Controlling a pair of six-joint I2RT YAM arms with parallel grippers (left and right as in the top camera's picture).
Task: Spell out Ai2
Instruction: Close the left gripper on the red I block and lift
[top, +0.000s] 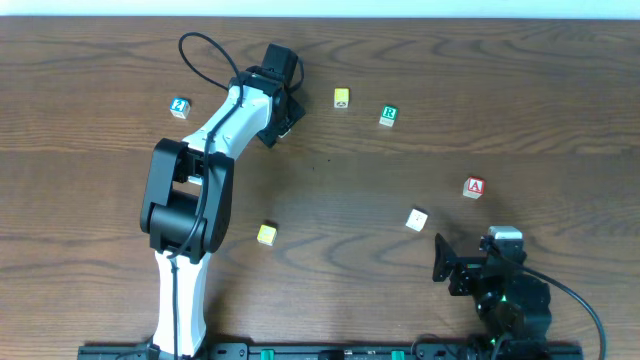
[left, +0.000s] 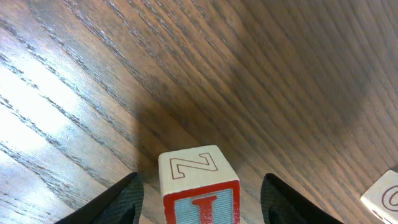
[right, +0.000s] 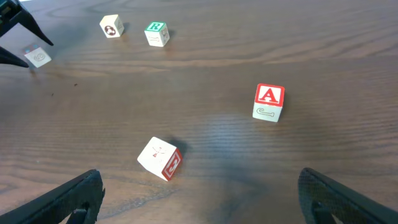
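The red "I" cube (left: 200, 193) stands on the table between the fingers of my left gripper (left: 200, 180). The gripper is open, with a gap on each side of the cube. In the overhead view the left gripper (top: 285, 112) is at the far middle and hides this cube. The blue "2" cube (top: 179, 106) sits far left, apart from the arm. The red "A" cube (top: 474, 187) sits at the right and also shows in the right wrist view (right: 268, 102). My right gripper (top: 447, 262) is open and empty near the front right, well short of the "A" (right: 199, 186).
A green "R" cube (top: 389, 115) and a yellow cube (top: 341, 97) lie to the right of the left gripper. A pale cube (top: 416, 219) with a red side lies in front of the right gripper (right: 159, 158). Another yellow cube (top: 266, 234) sits front centre.
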